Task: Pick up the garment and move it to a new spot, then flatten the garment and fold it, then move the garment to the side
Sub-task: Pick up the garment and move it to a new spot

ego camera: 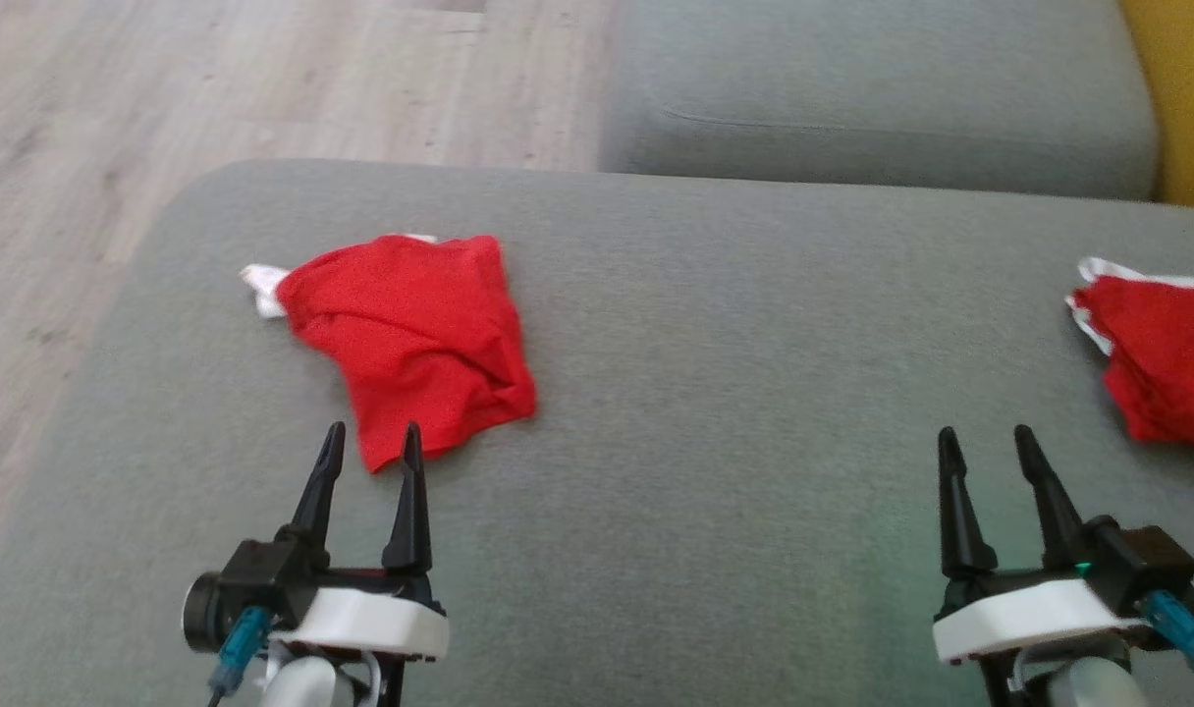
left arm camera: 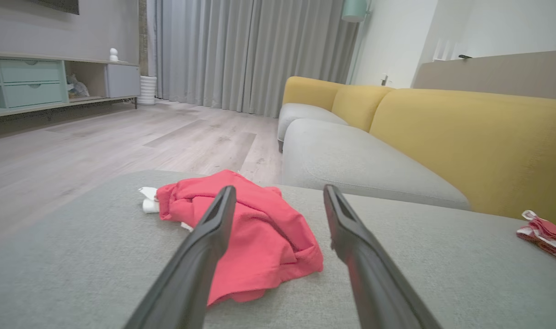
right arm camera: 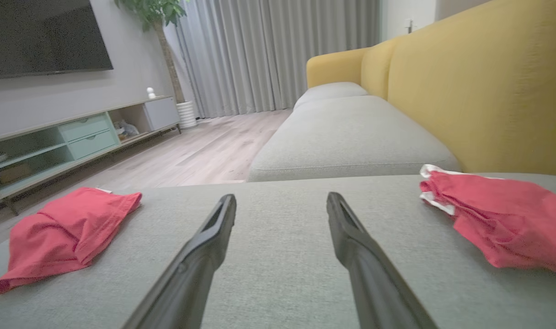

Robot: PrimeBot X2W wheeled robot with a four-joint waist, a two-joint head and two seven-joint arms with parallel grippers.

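Picking up looks to be the step in hand: the garment (ego camera: 410, 339) lies crumpled on the cushion's (ego camera: 734, 393) left half. The left gripper (ego camera: 373, 432) and right gripper (ego camera: 985, 435) gape empty over the cushion's near edge. Best pinch a thick fold, then lift straight off the cushion.

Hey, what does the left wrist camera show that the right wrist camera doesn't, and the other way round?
Left wrist view's extras: the left hand, open, one finger crossing the crumpled red garment, and a teal lamp shade at the top.

Right wrist view's extras: the right hand, open over bare grey cushion, and a plant's green leaves.

Shared: that garment, a second red garment near the yellow sofa back, the cushion, grey curtains and a low cabinet with teal drawers.
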